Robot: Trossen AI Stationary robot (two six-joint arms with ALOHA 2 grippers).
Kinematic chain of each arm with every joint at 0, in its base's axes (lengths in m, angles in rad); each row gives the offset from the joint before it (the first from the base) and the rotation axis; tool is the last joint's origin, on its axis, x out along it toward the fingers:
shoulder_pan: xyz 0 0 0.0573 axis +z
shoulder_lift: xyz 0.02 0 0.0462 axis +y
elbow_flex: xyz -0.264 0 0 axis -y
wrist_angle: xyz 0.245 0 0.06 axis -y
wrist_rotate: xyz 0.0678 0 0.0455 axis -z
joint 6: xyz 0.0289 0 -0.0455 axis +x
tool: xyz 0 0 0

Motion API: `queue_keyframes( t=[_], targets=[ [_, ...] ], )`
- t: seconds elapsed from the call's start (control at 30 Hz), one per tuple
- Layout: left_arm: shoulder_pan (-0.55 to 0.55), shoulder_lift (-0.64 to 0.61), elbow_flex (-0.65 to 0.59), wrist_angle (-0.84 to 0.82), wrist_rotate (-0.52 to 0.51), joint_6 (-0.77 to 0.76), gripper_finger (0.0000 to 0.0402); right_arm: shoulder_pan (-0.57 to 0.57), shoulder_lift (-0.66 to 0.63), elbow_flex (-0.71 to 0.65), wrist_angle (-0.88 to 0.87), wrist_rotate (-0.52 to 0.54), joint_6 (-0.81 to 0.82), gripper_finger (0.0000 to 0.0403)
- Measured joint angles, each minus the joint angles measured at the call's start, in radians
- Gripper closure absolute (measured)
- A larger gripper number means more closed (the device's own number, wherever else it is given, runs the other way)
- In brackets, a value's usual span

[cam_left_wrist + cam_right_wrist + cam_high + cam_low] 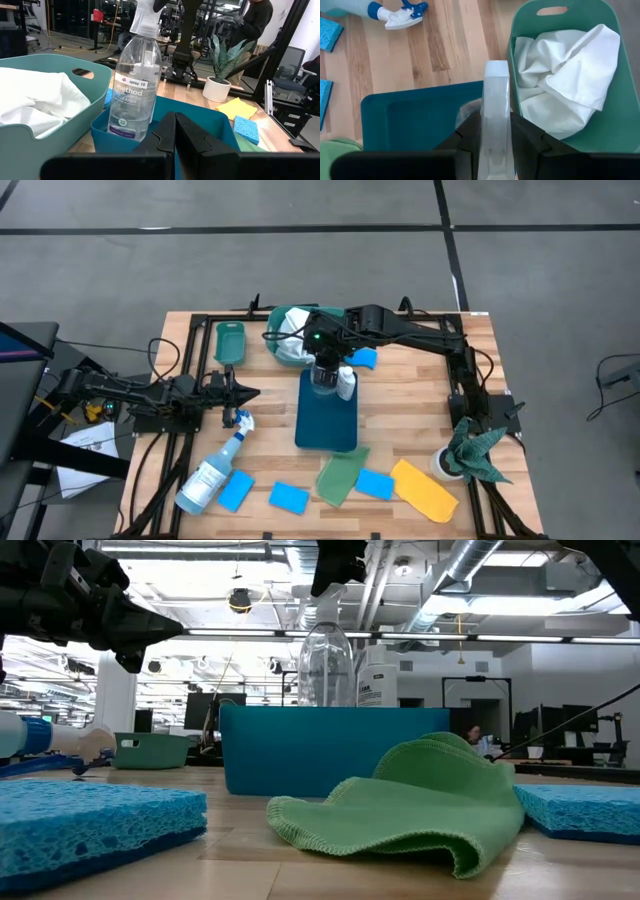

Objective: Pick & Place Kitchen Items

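The right pincer (325,368) grasps the white trigger head of a clear spray bottle (324,377) standing upright at the far end of the dark teal rectangular bin (327,412), mid tabletop (270,395). The right wrist view shows this grip closely: 2 dark fingers (465,132) press either side of the pale, squared trigger head (495,107). The left wrist view alone shows the bottle's label (129,102) and its smooth, transparent rounded body. The low view reveals a second, white bottle (377,678) standing just beside the clear one in the bin, which the high view shows only as a small white shape (346,383).

The left pincer (248,393) is clenched and empty, hovering over the left part of the tabletop, its tips pointed toward the bin.

A crumpled white cloth (565,75) fills a light teal tub (615,100) with a handle slot, just left of the bin's far end. A blue-trigger spray bottle (212,468) lies on its side near the left front. Along the near edge sit porous blue sponges (288,498), a soft light-green cloth (340,476) with a stitched wavy hem, and a flat yellow cloth (426,491). A small teal tray (230,341) sits at the far left, and a potted plant (468,452) stands at the right edge.
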Motion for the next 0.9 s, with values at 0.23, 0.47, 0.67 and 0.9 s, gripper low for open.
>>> queue_keyframes(
  t=[0.23,0.47,0.67,0.9],
  targets=[
    [0.0,0.0,0.0,0.0,0.0,0.0,0.0401,0.001,0.0,0.0,0.0,0.0,0.0,0.0303],
    [0.0,0.0,0.0,0.0,0.0,0.0,0.0401,0.001,0.0,0.0,0.002,-0.007,0.0,0.0293],
    [0.0,0.0,0.0,0.0,0.0,0.0,0.0401,0.002,-0.007,0.0,0.002,-0.011,0.0,0.0291],
    [0.0,0.0,0.0,0.0,0.0,0.0,0.0401,0.003,-0.059,0.0,0.005,0.012,0.011,0.029]
  ],
)
